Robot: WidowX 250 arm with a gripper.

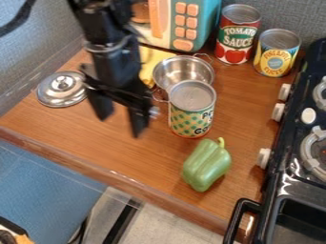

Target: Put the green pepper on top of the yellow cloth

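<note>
As the black gripper (121, 125) hangs over the wooden counter (83, 128), its fingers parted, the green pepper (207, 165) lies at near right, well apart from the yellow cloth (150, 59) at far left.

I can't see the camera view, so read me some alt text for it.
A green pepper lies on a wooden counter, while a black gripper hangs open to its upper left. Beyond the pepper are a patterned can, a metal pot and a partly hidden yellow cloth; a metal lid lies at left, a black stove at right.
</note>
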